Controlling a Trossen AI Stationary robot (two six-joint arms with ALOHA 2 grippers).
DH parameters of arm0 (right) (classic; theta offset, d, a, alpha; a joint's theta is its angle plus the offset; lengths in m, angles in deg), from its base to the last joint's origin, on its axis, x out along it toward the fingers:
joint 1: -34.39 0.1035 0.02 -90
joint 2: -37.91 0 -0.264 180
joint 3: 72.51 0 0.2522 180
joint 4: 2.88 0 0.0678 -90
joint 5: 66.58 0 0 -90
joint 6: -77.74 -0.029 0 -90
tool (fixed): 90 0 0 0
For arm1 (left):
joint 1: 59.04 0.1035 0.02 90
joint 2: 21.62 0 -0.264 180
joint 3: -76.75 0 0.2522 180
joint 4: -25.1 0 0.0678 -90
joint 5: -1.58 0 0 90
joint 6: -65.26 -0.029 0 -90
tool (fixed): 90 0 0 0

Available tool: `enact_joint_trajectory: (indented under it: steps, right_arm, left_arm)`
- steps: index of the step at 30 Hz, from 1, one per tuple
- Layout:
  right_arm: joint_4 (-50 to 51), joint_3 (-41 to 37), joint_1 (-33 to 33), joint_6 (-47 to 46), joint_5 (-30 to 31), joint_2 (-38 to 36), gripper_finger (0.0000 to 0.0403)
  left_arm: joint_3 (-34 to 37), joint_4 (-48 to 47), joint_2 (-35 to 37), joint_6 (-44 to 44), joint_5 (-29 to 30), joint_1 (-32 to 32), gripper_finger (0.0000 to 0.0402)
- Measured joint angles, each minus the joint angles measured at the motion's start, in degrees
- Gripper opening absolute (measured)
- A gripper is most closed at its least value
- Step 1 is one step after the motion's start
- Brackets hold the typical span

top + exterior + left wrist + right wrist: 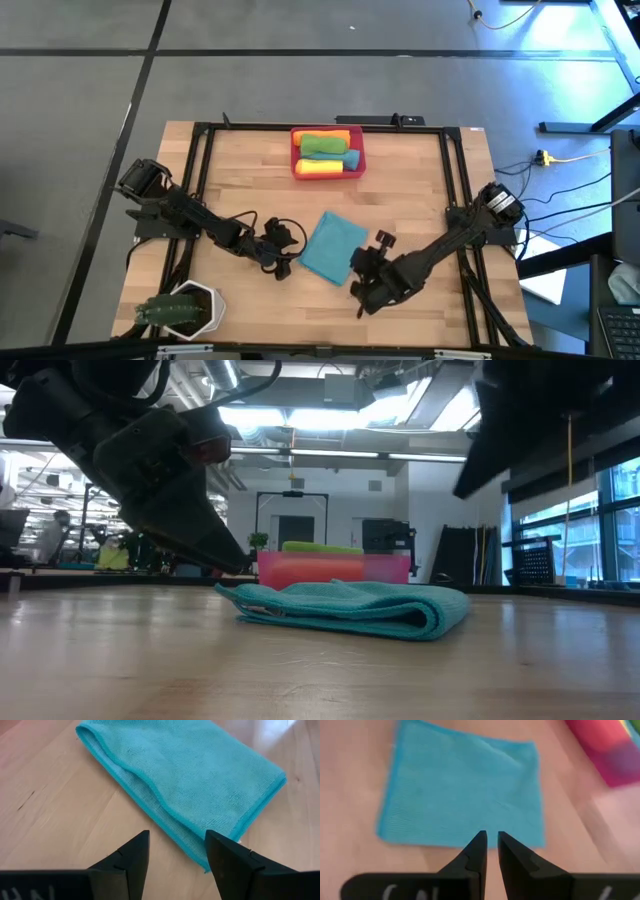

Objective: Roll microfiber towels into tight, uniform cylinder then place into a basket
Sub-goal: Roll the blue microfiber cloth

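Teal towel (331, 247) folded on table (420, 180)

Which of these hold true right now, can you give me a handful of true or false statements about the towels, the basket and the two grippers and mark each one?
1. A teal towel lies folded flat on the table, between the two grippers. True.
2. The basket is empty. False: it holds rolled towels, orange, green and yellow.
3. The left gripper is open, close to the teal towel's edge. True.
4. The right gripper has the teal towel clamped between its fingers. False: its fingers are nearly together with nothing between them, short of the towel.
5. The potted plant stands inside the basket. False: it stands at the table's near left corner.
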State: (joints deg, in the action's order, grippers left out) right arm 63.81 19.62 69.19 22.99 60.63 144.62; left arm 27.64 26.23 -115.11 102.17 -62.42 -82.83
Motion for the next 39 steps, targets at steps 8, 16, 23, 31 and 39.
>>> enact_joint_trajectory:
  steps: [8,16,23,31,39]
  right_arm:
    - [-13.7,0.0,0.6,11.0,-1.6,0.0,0.0056]
    - [-24.4,0.0,3.2,21.5,-2.3,1.0,0.0119]
    - [-29.6,0.0,3.2,31.5,-4.5,9.4,0.0190]
    - [-18.3,0.0,3.4,31.0,-1.9,11.4,0.0203]
    - [-22.0,0.0,3.4,39.8,-3.2,14.0,0.0196]
  left_arm:
    - [-0.6,5.0,0.4,-4.1,-3.5,-0.9,0.0183]
    - [-3.1,4.9,0.4,-7.5,-3.6,-1.4,0.0183]
    - [-3.4,4.8,0.4,-7.5,-3.6,-1.5,0.0182]
    - [-3.4,4.8,0.4,-7.7,-3.6,-1.7,0.0182]
    - [-3.3,4.9,0.4,-8.1,-3.0,-1.7,0.0182]
